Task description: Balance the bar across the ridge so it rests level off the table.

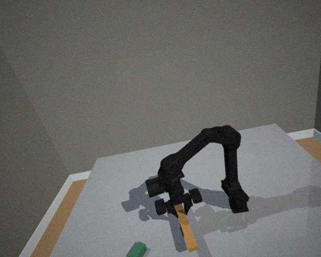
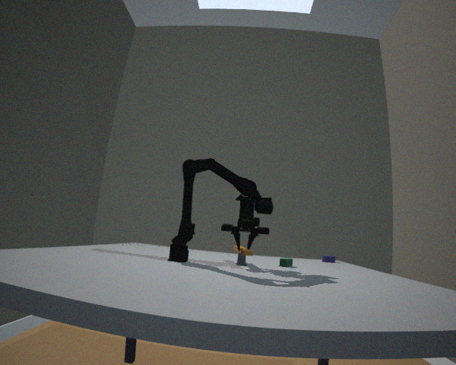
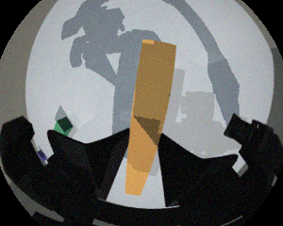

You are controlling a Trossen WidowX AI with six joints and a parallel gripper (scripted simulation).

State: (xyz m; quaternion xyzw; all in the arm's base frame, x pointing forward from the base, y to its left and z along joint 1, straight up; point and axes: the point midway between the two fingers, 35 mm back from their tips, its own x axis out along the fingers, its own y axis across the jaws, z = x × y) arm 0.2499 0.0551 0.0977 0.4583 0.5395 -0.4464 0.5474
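The black parallel-jaw claw [image 2: 244, 246] points straight down from the arm, its two fingers pinching the long flat orange bar [image 1: 186, 228] near its middle; in the wrist view a good length of the bar runs out ahead of the fingers, with a good length behind them too. The bar hangs just above the small grey upright ridge block [image 2: 242, 259] that stands on the pale grey surface [image 2: 102, 283]; in the exterior view the bar sits right over the ridge's top and looks slightly tilted, though whether it touches the ridge I cannot tell at this size. The bar's far end casts a shadow apart from itself in the top view, so it appears clear of the surface.

By my reading, the pick-up and the carry to the ridge are done; what is left is the fine part: settling the bar level with its middle over the ridge, then spreading the fingers. The grip near the middle may make that balance easier to judge.

A small green block [image 2: 285, 261] and a small purple block [image 2: 328, 258] lie well apart from the ridge and play no role.
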